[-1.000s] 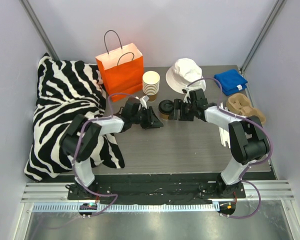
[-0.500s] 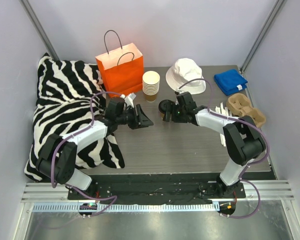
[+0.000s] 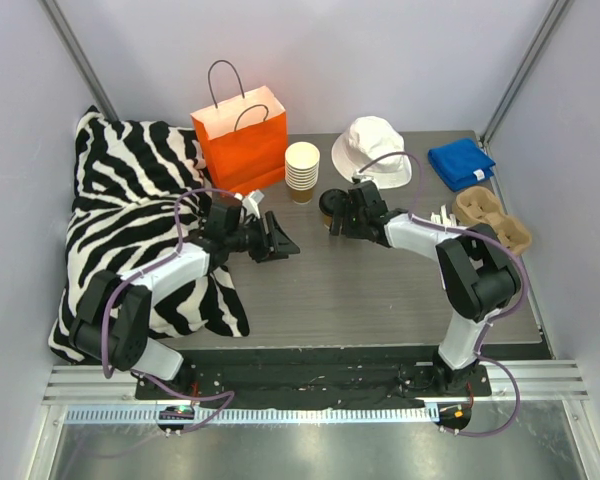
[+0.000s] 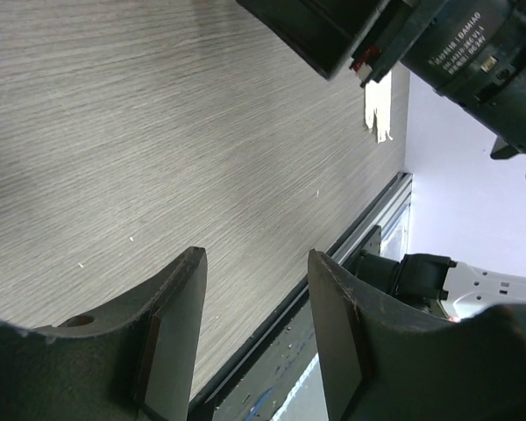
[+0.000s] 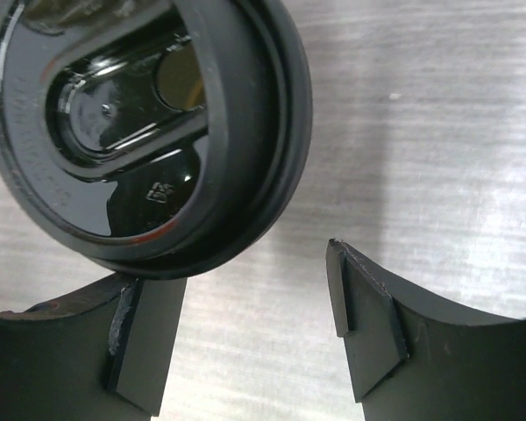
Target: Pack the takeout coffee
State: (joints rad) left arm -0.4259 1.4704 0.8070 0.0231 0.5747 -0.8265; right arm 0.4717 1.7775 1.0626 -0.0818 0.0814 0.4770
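The takeout coffee (image 3: pixel 330 204), a small brown paper cup with a round black lid, stands on the table just in front of the stack of lidless cups. In the right wrist view its lid (image 5: pixel 140 132) fills the upper left. My right gripper (image 3: pixel 344 214) is open right beside the cup. The gripper (image 5: pixel 254 289) has its left finger (image 5: pixel 145 342) under the lid's edge, and the cup is not between the fingers. My left gripper (image 3: pixel 281 243) is open and empty, apart from the cup on its right. In its own view the gripper (image 4: pixel 259 289) frames only bare table.
An orange paper bag (image 3: pixel 242 135) stands open at the back left. The stack of lidless cups (image 3: pixel 302 167) is next to it. A white hat (image 3: pixel 372 150), a blue cloth (image 3: pixel 461 163) and a pulp cup carrier (image 3: pixel 490 216) lie at the right. A zebra cushion (image 3: pixel 130 210) lies at the left.
My left gripper has drawn back to the left, away from the cup. My right gripper has moved in towards the cup, which has shifted slightly towards the back.
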